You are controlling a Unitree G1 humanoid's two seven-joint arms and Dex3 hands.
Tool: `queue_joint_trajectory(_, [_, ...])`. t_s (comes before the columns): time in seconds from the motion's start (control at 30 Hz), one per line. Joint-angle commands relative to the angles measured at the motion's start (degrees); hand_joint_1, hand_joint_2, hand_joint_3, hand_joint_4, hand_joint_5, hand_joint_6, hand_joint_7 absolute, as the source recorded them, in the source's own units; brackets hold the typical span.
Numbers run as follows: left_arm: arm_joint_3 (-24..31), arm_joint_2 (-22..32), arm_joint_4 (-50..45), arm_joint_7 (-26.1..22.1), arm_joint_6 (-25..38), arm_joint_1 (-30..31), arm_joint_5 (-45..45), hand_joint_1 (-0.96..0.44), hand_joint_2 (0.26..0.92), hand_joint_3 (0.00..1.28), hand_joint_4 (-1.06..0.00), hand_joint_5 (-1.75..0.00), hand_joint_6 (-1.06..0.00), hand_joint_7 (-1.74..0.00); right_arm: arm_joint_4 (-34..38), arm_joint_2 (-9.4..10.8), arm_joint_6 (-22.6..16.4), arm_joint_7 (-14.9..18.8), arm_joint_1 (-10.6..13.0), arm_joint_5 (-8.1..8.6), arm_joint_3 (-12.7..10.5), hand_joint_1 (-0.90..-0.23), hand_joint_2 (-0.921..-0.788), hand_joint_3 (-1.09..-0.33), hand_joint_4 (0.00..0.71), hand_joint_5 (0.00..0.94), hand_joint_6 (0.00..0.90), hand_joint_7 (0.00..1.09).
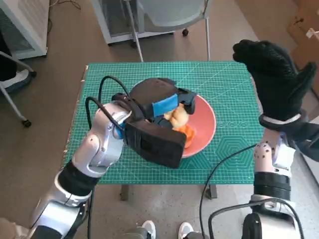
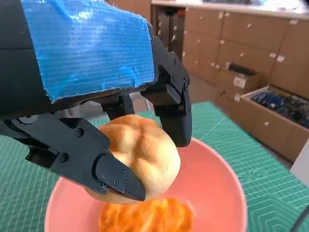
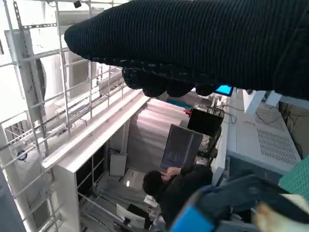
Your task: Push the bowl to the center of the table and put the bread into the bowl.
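A pink bowl (image 1: 205, 125) stands near the middle of the green mat. My left hand (image 1: 160, 104) hovers over it and grips a pale round bread roll (image 1: 178, 116). The left wrist view shows the bread (image 2: 137, 159) held between black fingers (image 2: 111, 174) just above the bowl (image 2: 217, 188). An orange piece (image 2: 145, 218) lies in the bowl beneath the bread. My right hand (image 1: 275, 78) is raised above the table's right edge, holds nothing, and its fingers look spread.
The green cutting mat (image 1: 234, 84) covers the small table. A chair base (image 1: 169, 20) stands behind the table and another chair's legs (image 1: 15, 99) at the left. A person (image 3: 178, 191) sits in the background of the right wrist view.
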Motion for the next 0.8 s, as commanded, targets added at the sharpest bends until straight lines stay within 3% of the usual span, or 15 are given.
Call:
queue_joint_trajectory(0.03, [-0.3,-1.6,3.4,-0.8,1.5,-1.9,-0.5,-0.02,0.885,0.09,-0.54,-0.80,-0.49,-0.83,-0.3,-0.5,0.6,-0.9,1.6,-0.92,0.2,-0.632,-0.921,-0.770,0.344,0.000,0.435,0.00])
queue_joint_trajectory(0.1, [-0.3,-1.9,4.1,-1.1,2.2,-1.9,-0.5,-0.10,0.856,0.05,-0.37,-0.34,-0.41,-0.46,-0.5,-0.6,0.7,-1.0,1.6,-0.98,0.2,-0.631,-0.921,-0.774,0.343,0.000,0.435,0.00])
queue_joint_trajectory(0.2, [-0.1,-2.0,4.2,-1.3,2.6,-1.6,-0.5,-0.23,0.839,0.02,-0.24,-0.11,-0.36,-0.22,-0.7,-0.7,0.7,-1.2,1.6,-1.01,0.3,-0.630,-0.921,-0.777,0.339,0.000,0.435,0.00])
queue_joint_trajectory(0.43, [1.5,-1.2,8.1,5.3,-4.9,-0.3,-1.8,-0.57,0.866,0.02,-0.08,-0.01,-0.28,-0.07,-0.1,-1.0,0.4,-1.4,1.0,-1.13,0.3,-0.628,-0.921,-0.780,0.335,0.000,0.438,0.00])
queue_joint_trajectory(0.63, [3.7,-1.3,11.6,9.3,-9.7,0.3,-4.7,-0.72,0.912,0.06,-0.01,0.00,-0.23,-0.03,0.2,-1.1,0.5,-1.5,0.7,-1.11,0.3,-0.627,-0.921,-0.780,0.337,0.001,0.439,0.00])
queue_joint_trajectory(0.8, [7.6,-2.0,13.4,9.4,-12.1,1.0,-10.9,-0.80,0.919,0.19,0.00,0.00,-0.20,-0.02,0.1,-1.1,0.8,-1.5,0.5,-1.01,0.4,-0.629,-0.921,-0.779,0.338,0.001,0.440,0.00])
